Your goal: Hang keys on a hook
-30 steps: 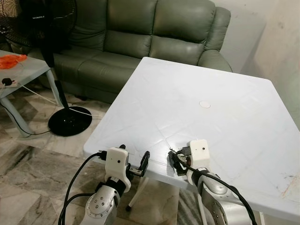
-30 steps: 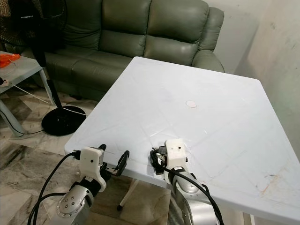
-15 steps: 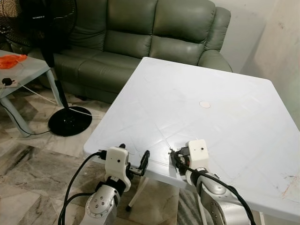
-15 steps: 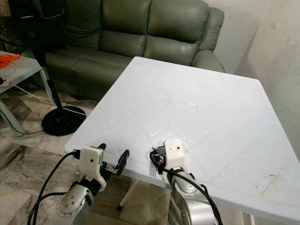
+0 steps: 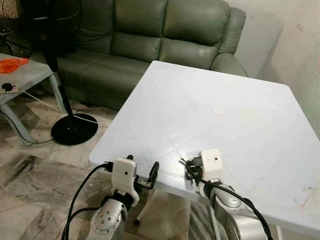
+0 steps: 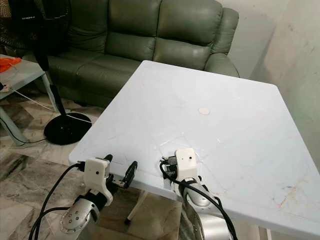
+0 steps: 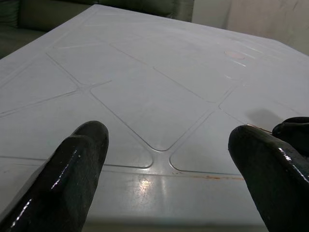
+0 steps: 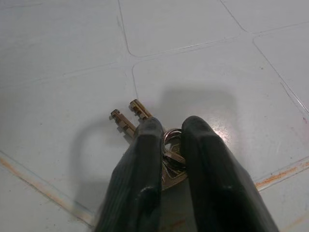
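Note:
A small bunch of brass keys [image 8: 133, 116] on a metal ring is pinched between the black fingers of my right gripper [image 8: 170, 133], which is shut on the ring just above the white table [image 5: 210, 100] near its front edge. Two key tips stick out past the fingertips. From the head views the right gripper [image 5: 189, 169] hovers over the table's near edge. My left gripper [image 5: 142, 176] is open, level with the front edge of the table; its two black fingers [image 7: 77, 164] stand wide apart with nothing between them.
A green sofa [image 5: 150, 35] stands behind the table. A black standing fan [image 5: 65, 120] and a low side table [image 5: 25, 75] with cables are on the left. A small round mark [image 5: 218, 111] lies on the tabletop. Wall to the right.
The right gripper has barely moved and still holds the keys near the table's near edge. The left arm has barely moved.

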Controlling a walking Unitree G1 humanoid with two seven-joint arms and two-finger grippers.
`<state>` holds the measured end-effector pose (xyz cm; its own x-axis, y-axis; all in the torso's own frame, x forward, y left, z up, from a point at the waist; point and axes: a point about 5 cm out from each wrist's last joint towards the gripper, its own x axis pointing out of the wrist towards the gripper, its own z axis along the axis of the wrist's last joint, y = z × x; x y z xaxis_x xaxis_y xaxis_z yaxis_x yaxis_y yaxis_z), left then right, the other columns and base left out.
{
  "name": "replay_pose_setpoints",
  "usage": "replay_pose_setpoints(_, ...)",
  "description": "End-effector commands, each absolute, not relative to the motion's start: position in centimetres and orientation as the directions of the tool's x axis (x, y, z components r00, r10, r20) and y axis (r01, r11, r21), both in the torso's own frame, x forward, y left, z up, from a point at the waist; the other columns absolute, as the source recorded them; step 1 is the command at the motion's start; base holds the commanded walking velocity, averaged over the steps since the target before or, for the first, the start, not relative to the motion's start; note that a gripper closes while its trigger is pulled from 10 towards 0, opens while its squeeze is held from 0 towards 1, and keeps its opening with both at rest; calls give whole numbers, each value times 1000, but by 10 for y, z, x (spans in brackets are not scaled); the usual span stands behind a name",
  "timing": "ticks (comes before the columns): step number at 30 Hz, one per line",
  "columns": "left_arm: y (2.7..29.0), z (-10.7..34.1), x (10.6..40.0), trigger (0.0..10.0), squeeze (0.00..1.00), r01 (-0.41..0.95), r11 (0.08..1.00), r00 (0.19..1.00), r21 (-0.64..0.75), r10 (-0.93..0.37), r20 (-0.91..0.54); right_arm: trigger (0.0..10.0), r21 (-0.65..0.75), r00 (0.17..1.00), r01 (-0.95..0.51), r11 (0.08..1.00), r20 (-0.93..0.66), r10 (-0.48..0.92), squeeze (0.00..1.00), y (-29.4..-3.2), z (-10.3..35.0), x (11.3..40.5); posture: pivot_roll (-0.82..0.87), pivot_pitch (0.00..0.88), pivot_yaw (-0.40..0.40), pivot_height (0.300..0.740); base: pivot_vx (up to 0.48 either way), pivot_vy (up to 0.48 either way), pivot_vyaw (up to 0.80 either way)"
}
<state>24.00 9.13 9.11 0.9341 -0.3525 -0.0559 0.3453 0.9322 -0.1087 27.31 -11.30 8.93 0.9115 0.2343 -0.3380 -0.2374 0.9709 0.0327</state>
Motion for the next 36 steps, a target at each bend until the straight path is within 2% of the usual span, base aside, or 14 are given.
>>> replay_pose_setpoints(1, 89, 97, 240, 10000, 0, 351, 931, 934, -99, -356, -36, 0, 25, 909, -226, 974, -353, 220, 0, -114, 87, 271, 56, 60, -98, 740, 0, 0, 0)
replay_pose_setpoints(16, 88, 98, 241, 10000, 0, 347, 932, 936, -109, -352, -33, 0, 29, 916, -210, 977, -345, 207, 0, -114, 89, 275, 55, 61, -99, 740, 0, 0, 0)
replay_pose_setpoints(25, 88, 98, 241, 10000, 0, 346, 932, 936, -112, -351, -33, 0, 70, 955, -91, 993, -276, 107, 0, -127, 99, 285, 57, 57, -99, 740, 0, 0, 0)
replay_pose_setpoints(26, 87, 98, 240, 10000, 0, 347, 931, 935, -111, -353, -32, 3804, 68, 955, -80, 994, -279, 96, 0, -129, 100, 287, 58, 52, -99, 740, 0, 0, 0)
replay_pose_setpoints(29, 87, 98, 240, 10000, 0, 350, 930, 934, -111, -355, -31, 9647, 69, 954, -74, 995, -287, 91, 0, -130, 99, 288, 59, 50, -99, 740, 0, 0, 0)
replay_pose_setpoints(30, 87, 98, 240, 10000, 0, 350, 930, 934, -111, -355, -31, 10000, 65, 953, -81, 995, -289, 96, 0, -129, 98, 288, 59, 50, -99, 740, 0, 0, 0)
replay_pose_setpoints(35, 87, 99, 241, 10000, 0, 349, 931, 935, -111, -354, -27, 10000, 111, 950, -113, 987, -279, 140, 0, -125, 96, 286, 62, 42, -98, 740, 0, 0, 0)
replay_pose_setpoints(36, 87, 98, 241, 10000, 0, 349, 931, 935, -112, -353, -27, 10000, 112, 951, -113, 987, -276, 140, 416, -125, 96, 286, 62, 42, -98, 740, 0, 0, 0)
